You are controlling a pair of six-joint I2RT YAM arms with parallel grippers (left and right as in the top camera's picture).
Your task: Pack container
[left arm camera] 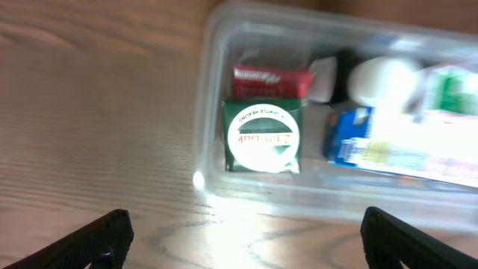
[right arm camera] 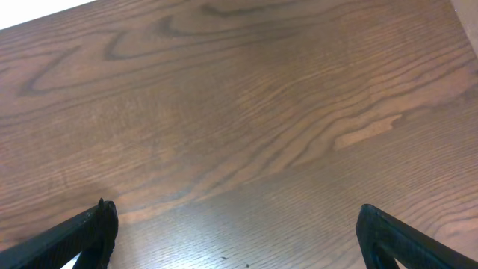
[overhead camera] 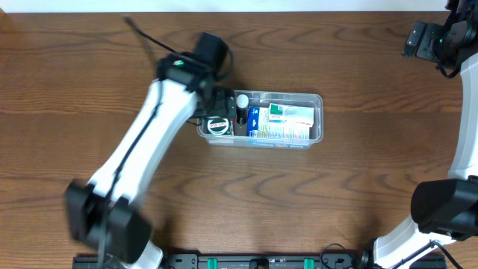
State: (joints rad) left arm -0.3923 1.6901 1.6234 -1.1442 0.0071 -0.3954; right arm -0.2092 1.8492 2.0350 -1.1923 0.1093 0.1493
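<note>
**Mia:** Where is the container?

**Ben:** The container point(overhead camera: 320, 119) sits on the brown wood table point(overhead camera: 358, 202). From above it is close to the middle, a bit toward 12 o'clock. It is a clear tub, and its long side runs from 9 o'clock to 3 o'clock.

**Mia:** What is inside it?

**Ben:** At the 9 o'clock end lies a green packet point(left arm camera: 263, 137) with a white circle on top. A red packet point(left arm camera: 271, 81) is just beside it, at its 12 o'clock. A blue packet point(left arm camera: 349, 138) is at its 3 o'clock. A round white thing point(left arm camera: 381, 81) sits at the blue packet's 12 o'clock. A green and white box point(overhead camera: 291, 113) fills the 3 o'clock half of the tub. The little words on them are too blurry to read.

**Mia:** What is the left claw doing?

**Ben:** The left claw point(left arm camera: 245, 232) has its two black fingers spread far apart, with nothing between them. In its own camera the tips are down at 6 o'clock over bare wood, and the tub's long wall is near them at 12 o'clock. From above, this claw hangs by the tub's 9 o'clock end. Its white arm comes in from 7 o'clock.

**Mia:** And the right claw?

**Ben:** The right claw point(right arm camera: 237, 224) is spread wide too, and it holds nothing. Its camera shows only wood. From above it is up at the table's 2 o'clock corner, well apart from the tub.
</note>
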